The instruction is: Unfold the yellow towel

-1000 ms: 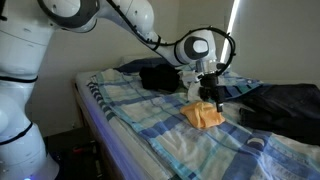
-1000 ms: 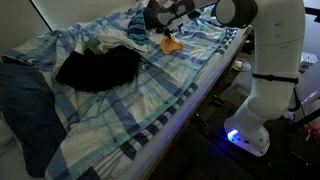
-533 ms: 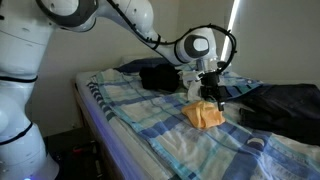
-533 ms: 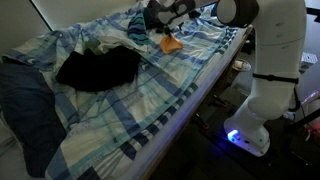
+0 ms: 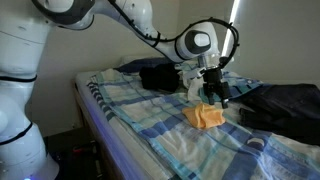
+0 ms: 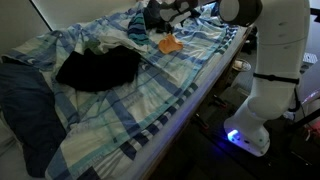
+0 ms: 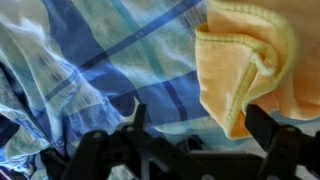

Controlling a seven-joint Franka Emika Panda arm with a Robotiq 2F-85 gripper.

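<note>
The yellow towel (image 5: 206,116) (image 6: 169,44) lies as a folded orange-yellow wad on the blue-white plaid bedsheet (image 5: 140,110) (image 6: 150,95). My gripper (image 5: 212,95) (image 6: 166,24) hangs just above it, open, with nothing between its fingers. In the wrist view the towel (image 7: 245,60) fills the upper right, its hemmed edge curled over, and reaches down towards the right finger. The gripper (image 7: 203,124) shows as two dark fingers spread wide along the bottom, and the plaid sheet is visible between them.
A dark garment (image 5: 160,77) (image 6: 98,68) lies on the bed close to the towel. A dark blue cloth (image 5: 285,100) (image 6: 25,100) is bunched further along. The bed's edge (image 6: 190,105) drops off towards the robot's white base (image 6: 262,110).
The gripper has lifted slightly above the towel and stays open. The towel has not moved.
</note>
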